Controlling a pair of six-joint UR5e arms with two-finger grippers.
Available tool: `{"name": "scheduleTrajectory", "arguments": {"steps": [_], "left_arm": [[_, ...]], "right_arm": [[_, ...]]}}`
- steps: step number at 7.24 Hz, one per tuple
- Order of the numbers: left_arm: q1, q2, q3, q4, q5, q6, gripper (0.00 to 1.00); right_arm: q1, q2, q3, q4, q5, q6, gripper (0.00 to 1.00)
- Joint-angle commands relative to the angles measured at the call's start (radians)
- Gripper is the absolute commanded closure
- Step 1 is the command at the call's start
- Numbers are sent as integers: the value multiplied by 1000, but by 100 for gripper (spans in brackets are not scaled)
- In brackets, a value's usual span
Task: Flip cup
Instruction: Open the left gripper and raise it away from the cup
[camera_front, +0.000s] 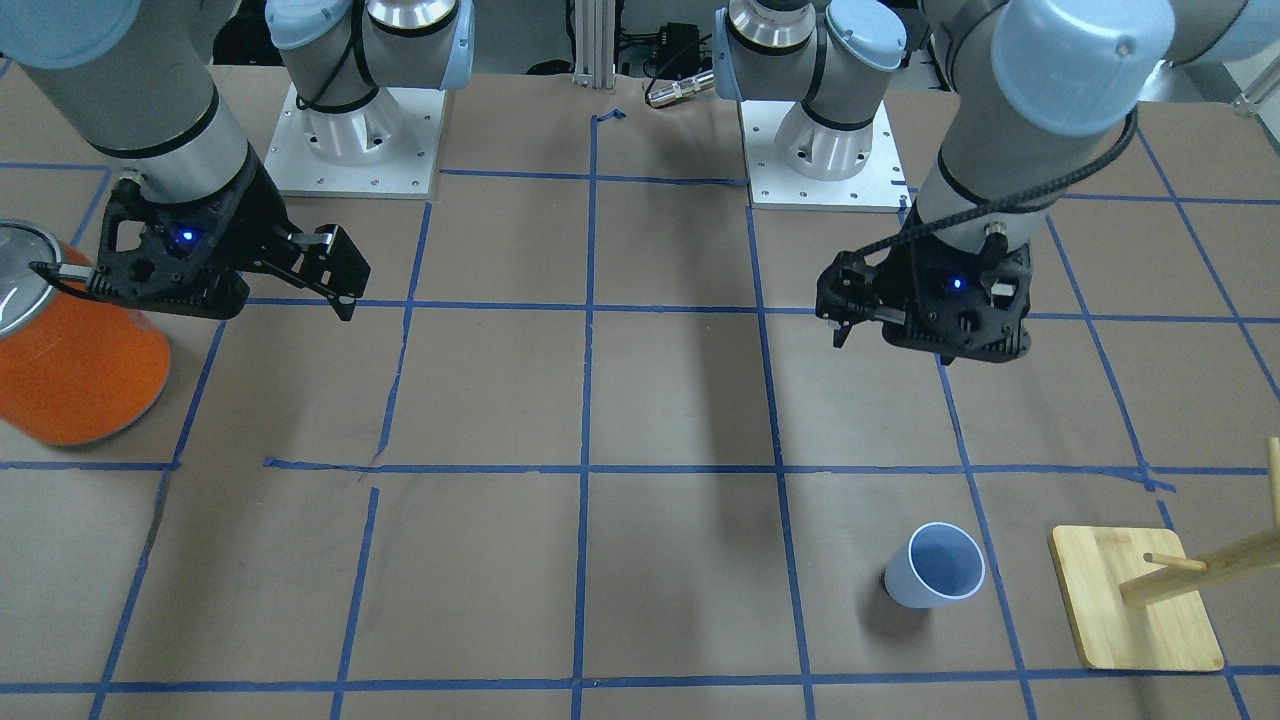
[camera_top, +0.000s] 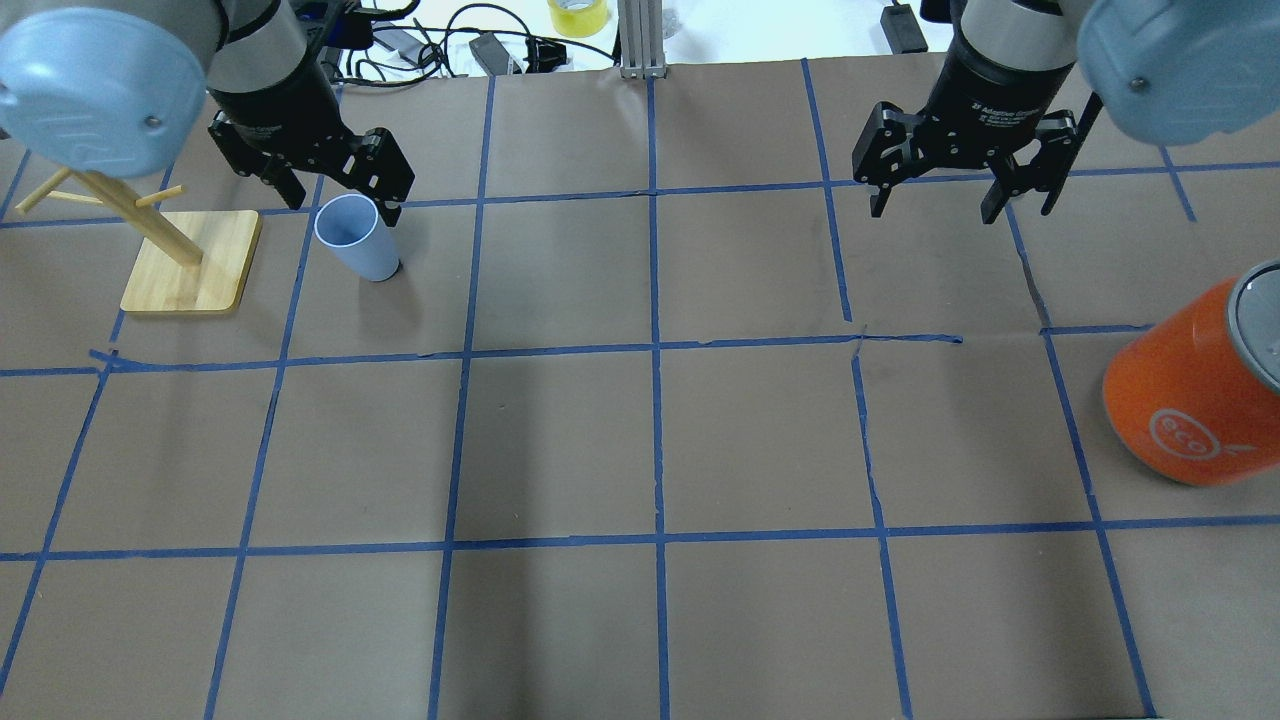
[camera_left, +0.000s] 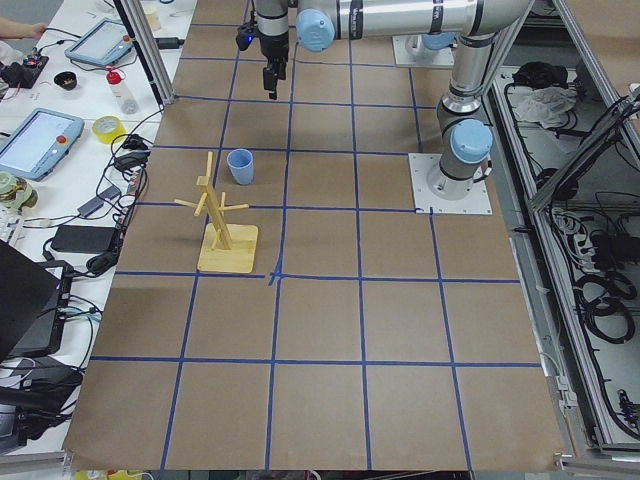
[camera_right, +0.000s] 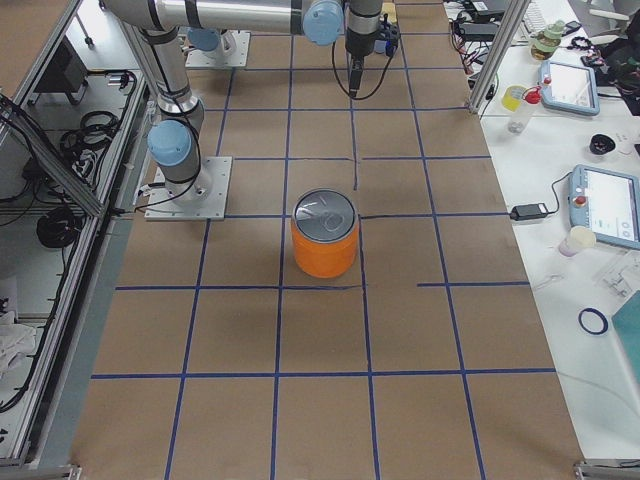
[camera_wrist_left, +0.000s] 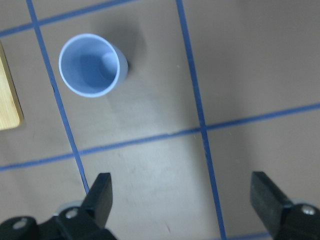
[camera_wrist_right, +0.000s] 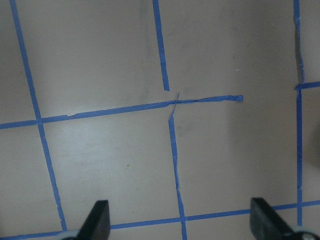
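We find the small pale blue-white tapered plastic cup (camera_top: 358, 240) standing mouth up on the brown paper-covered table (camera_top: 650, 440), just beside the bamboo peg stand (camera_top: 215, 255). The left gripper (camera_wrist_left: 182, 195) hovers near it with its jaws wide and empty, like the distant right gripper's (camera_wrist_right: 179, 220). Light and smooth, the cup could skid into the stand if a finger clips its rim, or slip from the pads mid-turn. We read only "eco" on the large orange silver-topped can (camera_top: 1190, 390); the right wrist's view doesn't show the can.
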Motion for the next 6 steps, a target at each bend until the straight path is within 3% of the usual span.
{"name": "scheduleTrajectory", "arguments": {"steps": [1,6], "left_arm": [[-4,118,21,-85,-3,-4,2],[12,135,1,-50,-47,-142,2]], "right_arm": [[0,0,2,-1,0,-1,0],[1,0,3,-1,0,-1,0]]}}
